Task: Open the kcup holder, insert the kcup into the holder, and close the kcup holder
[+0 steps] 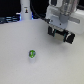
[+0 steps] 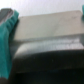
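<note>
Item 1, desk [image 1: 20,60]: pale, plain surface filling most of the exterior view; dark clutter and a white upright object [image 1: 24,10] line its far edge at the exterior view's left.

Item 2, kcup [image 1: 32,53]: small green pod, lying alone on the desk toward the lower centre of the exterior view. Round in outline, so no long axis to align with. Nothing touches it.

Item 3, end effector [image 1: 61,35]: on the single arm, at the exterior view's upper right, above the desk. Fingers appear parted with nothing between them, though the frame is coarse and this is a judgement. Wrist view is blurred: teal finger pad [image 2: 7,40] against grey surfaces, no pod seen.

Item 4, kcup holder: not identifiable in either view; the dark band in the wrist view may be part of it.

Governing relation: the kcup lies well apart from the end effector, toward the exterior view's left and nearer the camera, and lower. Any grasp first requires travel that way, then descent.
</note>
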